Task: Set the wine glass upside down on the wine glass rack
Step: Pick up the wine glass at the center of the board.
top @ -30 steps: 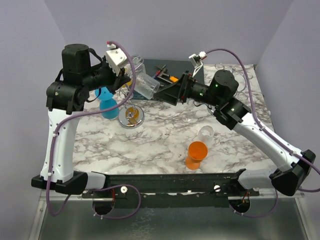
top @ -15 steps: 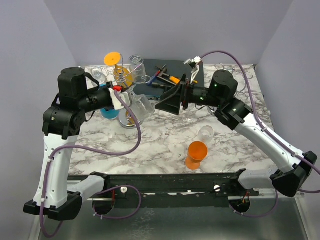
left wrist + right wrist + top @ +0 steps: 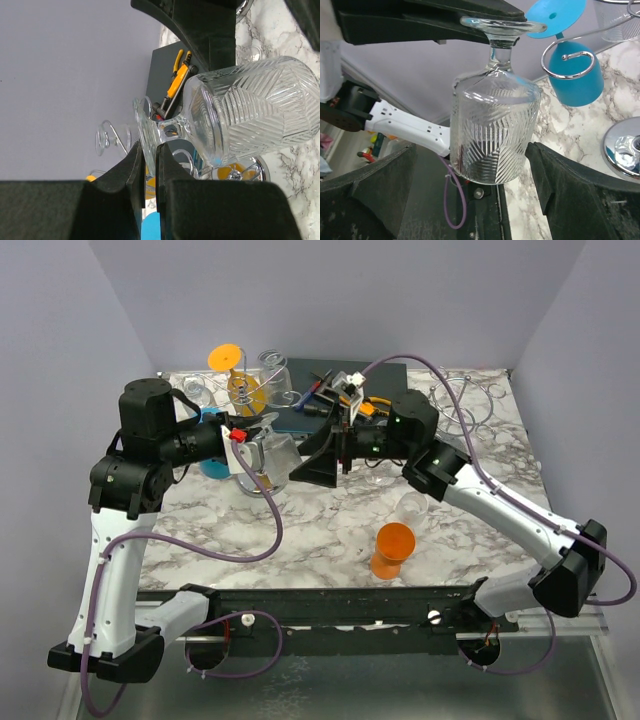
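The clear ribbed wine glass (image 3: 280,452) hangs foot-up over the table's left middle. My left gripper (image 3: 246,432) is shut on the rim of its foot (image 3: 146,142), and the bowl (image 3: 250,112) juts out sideways in the left wrist view. My right gripper (image 3: 302,466) is open; its fingers (image 3: 572,192) flank the bowl (image 3: 492,132) with a gap on each side. The chrome wire wine glass rack (image 3: 252,392) stands at the back left. A blue glass (image 3: 572,70) hangs on it, and its round base (image 3: 625,145) rests on the marble.
An orange glass (image 3: 392,548) and a clear glass (image 3: 410,505) stand on the marble near the front. A dark box with tools (image 3: 335,390) lies at the back. A second wire rack (image 3: 470,405) is at the back right. An orange glass (image 3: 228,358) tops the left rack.
My left wrist has turned and tipped the glass foot-up. My right gripper has stayed open and moved left until its fingers straddle the bowl.
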Robot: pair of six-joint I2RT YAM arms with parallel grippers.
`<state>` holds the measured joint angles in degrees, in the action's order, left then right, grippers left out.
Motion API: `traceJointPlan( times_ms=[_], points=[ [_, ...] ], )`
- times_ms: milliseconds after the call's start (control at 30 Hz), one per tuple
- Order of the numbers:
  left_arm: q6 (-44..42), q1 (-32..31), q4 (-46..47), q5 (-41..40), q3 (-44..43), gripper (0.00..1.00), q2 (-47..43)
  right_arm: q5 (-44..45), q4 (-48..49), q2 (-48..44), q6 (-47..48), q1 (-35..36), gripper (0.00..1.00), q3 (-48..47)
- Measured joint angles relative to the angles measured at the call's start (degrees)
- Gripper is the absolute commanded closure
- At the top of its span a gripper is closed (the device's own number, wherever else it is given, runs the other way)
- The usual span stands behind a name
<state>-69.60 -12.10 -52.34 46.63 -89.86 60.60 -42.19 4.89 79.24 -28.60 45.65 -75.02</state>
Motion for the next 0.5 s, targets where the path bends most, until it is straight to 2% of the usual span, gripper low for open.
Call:
traceJointPlan(
  times_ms=[233, 367, 500],
  points=[
    [0.1, 0.0, 1.3, 1.6, 0.0, 1.00, 0.1, 4.0, 3.0, 3.0, 3.7, 3.7, 0.01, 1.7],
    [0.1, 0.0, 1.9, 2.1, 0.2, 1.00, 0.1, 4.6, 6.2, 3.5, 4.0, 4.7, 0.15, 3.7],
    [0.1, 0.0, 2.7, 2.8, 1.4, 1.00, -0.5, 5.4, 8.0, 3.8, 3.7, 4.7, 0.37, 4.0]
  ],
)
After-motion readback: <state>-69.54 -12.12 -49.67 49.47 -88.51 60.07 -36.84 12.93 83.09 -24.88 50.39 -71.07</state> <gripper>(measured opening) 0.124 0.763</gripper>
